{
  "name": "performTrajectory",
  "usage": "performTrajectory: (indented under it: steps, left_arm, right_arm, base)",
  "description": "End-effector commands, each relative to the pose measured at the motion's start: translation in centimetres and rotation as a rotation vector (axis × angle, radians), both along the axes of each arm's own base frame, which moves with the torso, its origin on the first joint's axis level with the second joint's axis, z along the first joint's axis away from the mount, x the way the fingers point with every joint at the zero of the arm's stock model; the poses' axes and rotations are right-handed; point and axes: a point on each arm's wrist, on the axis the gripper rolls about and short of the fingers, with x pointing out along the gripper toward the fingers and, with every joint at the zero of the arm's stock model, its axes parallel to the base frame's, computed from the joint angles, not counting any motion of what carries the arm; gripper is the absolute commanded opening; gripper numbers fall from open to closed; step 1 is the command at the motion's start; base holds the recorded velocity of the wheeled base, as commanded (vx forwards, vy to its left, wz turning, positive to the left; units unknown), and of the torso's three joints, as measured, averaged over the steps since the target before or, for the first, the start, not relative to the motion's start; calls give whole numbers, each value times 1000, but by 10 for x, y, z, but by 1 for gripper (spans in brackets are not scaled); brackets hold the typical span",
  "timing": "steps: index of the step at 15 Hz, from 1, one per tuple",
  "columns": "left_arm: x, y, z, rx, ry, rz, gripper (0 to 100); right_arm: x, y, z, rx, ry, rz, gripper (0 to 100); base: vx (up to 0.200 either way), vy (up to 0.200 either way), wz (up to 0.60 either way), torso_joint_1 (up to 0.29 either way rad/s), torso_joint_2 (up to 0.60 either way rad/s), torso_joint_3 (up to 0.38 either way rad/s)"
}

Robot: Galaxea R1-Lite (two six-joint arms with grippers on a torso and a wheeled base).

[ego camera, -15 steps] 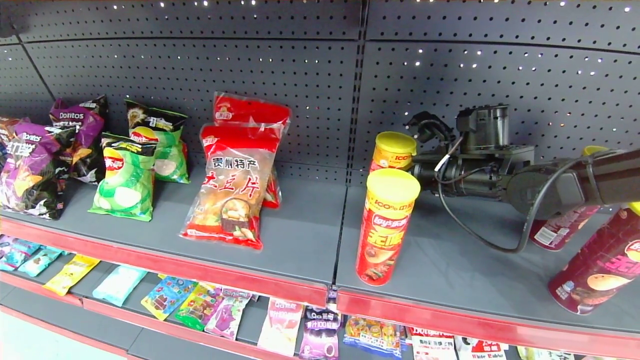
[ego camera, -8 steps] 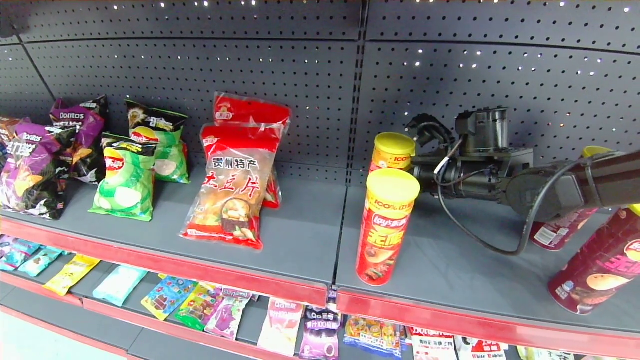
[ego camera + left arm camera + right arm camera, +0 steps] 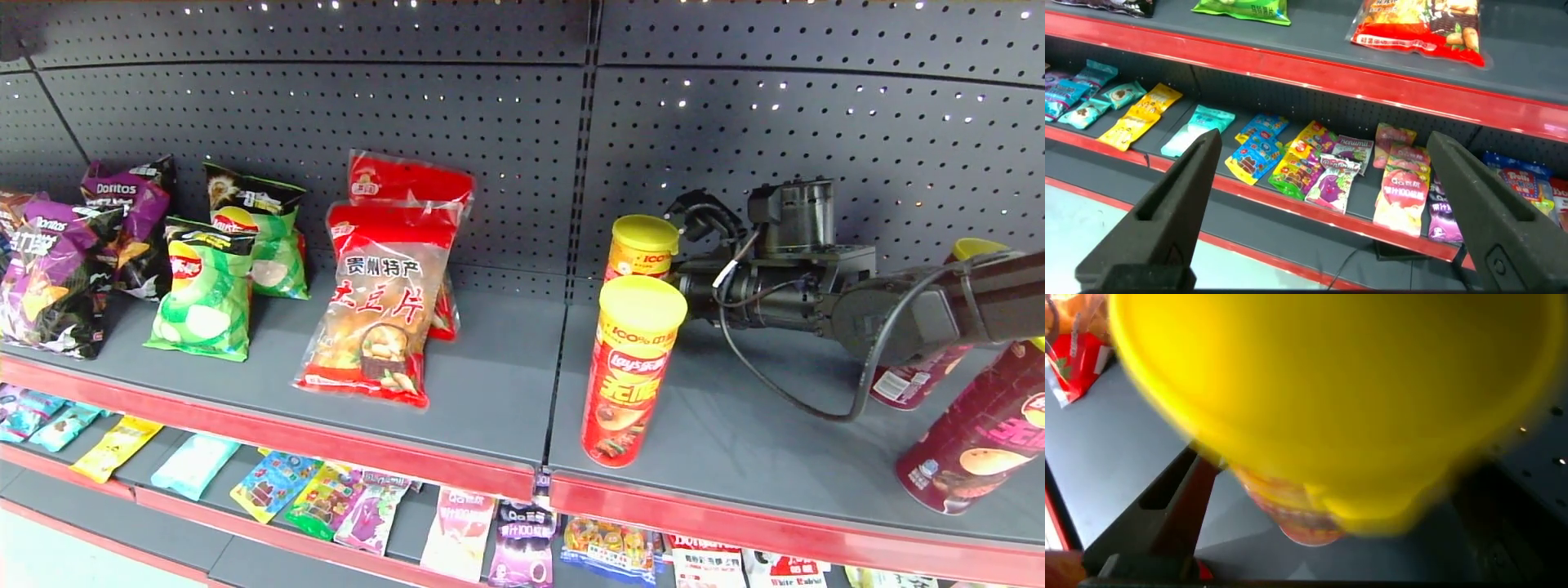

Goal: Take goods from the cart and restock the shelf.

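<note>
On the shelf, right bay, the rear can is standing upright at 12 o'clock of the front can, close behind it. The right tool is lying level at 3 o'clock of the rear can, jaws either side of it. A strip of shelf is showing between one finger and the can body, so I am reading the hold as slack, not clamped. The left tool is hanging wide and empty, facing the lower shelf.

Judgement: this can is looking placed. Backing the arm out and fetching more stock are remaining.
</note>
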Motion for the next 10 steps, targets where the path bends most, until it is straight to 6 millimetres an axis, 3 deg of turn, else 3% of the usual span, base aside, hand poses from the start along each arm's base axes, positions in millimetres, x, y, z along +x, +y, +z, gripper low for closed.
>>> performTrajectory:
  steps: [1, 5, 10]
  left_arm:
    - [0, 0, 0, 0, 2, 0, 100]
    - [0, 0, 0, 0, 2, 0, 100]
    - [0, 0, 0, 0, 2, 0, 100]
  right_arm:
    - [-14, -5, 9, 5, -13, -1, 100]
    - [-49, -23, 20, 6, -21, -20, 100]
    - [-89, -41, 17, -3, 2, -32, 100]
  base:
    - [0, 0, 0, 0, 0, 0]
    - [0, 0, 0, 0, 0, 0]
    - [0, 0, 0, 0, 0, 0]
